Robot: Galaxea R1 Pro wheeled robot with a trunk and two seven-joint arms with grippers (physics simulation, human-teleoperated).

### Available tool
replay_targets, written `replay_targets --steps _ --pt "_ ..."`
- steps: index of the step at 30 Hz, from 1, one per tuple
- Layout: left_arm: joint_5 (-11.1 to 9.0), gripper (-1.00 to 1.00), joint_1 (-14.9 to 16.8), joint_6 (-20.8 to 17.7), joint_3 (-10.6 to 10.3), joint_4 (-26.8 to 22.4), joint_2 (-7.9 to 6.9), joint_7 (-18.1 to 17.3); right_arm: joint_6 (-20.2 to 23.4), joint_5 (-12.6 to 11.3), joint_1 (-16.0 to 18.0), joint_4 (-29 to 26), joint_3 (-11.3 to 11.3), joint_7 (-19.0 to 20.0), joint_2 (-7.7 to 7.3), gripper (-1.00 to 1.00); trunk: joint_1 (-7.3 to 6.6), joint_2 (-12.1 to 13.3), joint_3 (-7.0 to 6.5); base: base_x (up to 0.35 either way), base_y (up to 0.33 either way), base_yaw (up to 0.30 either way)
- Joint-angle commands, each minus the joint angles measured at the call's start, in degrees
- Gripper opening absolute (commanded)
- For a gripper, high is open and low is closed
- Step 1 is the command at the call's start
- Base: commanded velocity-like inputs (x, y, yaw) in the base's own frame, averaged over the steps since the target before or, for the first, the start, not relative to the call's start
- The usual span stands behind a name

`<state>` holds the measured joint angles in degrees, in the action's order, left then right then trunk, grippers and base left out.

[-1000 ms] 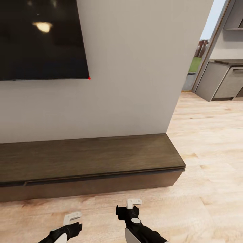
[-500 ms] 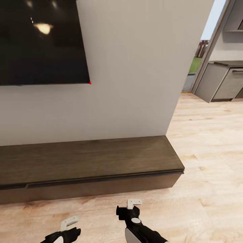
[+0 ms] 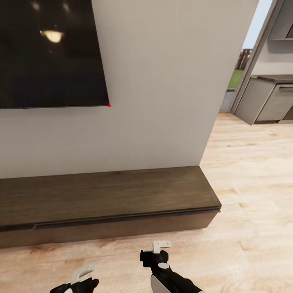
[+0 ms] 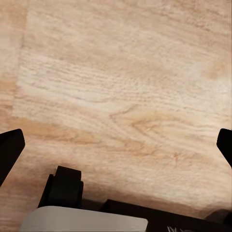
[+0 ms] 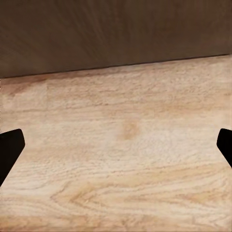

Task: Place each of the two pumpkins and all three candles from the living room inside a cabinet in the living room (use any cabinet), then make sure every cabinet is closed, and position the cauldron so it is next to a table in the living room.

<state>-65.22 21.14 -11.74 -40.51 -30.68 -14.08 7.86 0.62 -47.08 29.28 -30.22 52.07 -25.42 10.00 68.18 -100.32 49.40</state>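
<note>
The cabinet (image 3: 106, 195), a long low dark-brown wood unit, runs along the wall ahead of me, and its drawer front (image 3: 122, 226) sits slightly back under the flat top. My right gripper (image 3: 156, 254) hovers over the floor just in front of it. In the right wrist view the right gripper (image 5: 116, 145) is open, its black fingertips (image 5: 9, 145) at the picture's edges, with the cabinet front (image 5: 116, 34) beyond. My left gripper (image 3: 81, 278) hangs low over the floorboards. In the left wrist view the left gripper (image 4: 116, 147) is open with nothing between its fingers.
A large black TV (image 3: 49, 53) hangs on the pale wall (image 3: 162, 81) above the cabinet. The wall ends at the right, where light wood floor (image 3: 252, 195) leads to grey kitchen cupboards (image 3: 268, 101).
The whole picture has slid down a little, so the camera has moved. My left gripper has sunk lower in the head view. The right gripper keeps its place.
</note>
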Motion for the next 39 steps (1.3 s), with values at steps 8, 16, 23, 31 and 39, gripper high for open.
replay_targets --steps 8,16,23,31,39 --pt "-0.5 1.00 0.0 0.0 -0.5 -0.1 -0.02 0.5 0.1 -0.2 0.1 0.0 0.3 -0.4 0.00 1.00 -1.77 3.2 -1.40 -0.001 0.000 0.000" --pt "-0.5 1.00 0.0 0.0 -0.5 0.0 0.01 0.6 0.0 -0.2 0.1 0.1 0.4 -0.3 0.00 1.00 -3.52 6.4 -2.83 -0.112 0.000 0.040" --pt "-0.4 1.00 0.0 0.1 -0.6 0.0 0.01 0.9 -0.3 -0.1 0.1 0.2 0.4 -0.3 0.00 1.00 -5.06 9.2 -4.09 -0.094 0.000 0.200" --pt "-0.4 1.00 0.0 0.1 -0.6 0.1 0.01 1.1 -0.5 -0.1 0.1 0.2 0.5 -0.1 0.00 1.00 -6.82 12.4 -5.52 -0.003 0.000 0.261" --pt "-0.4 1.00 0.0 0.1 -0.6 0.1 0.05 1.3 -0.6 -0.1 0.1 0.2 0.5 0.0 0.00 1.00 -8.58 15.6 -6.96 0.000 0.000 0.288"
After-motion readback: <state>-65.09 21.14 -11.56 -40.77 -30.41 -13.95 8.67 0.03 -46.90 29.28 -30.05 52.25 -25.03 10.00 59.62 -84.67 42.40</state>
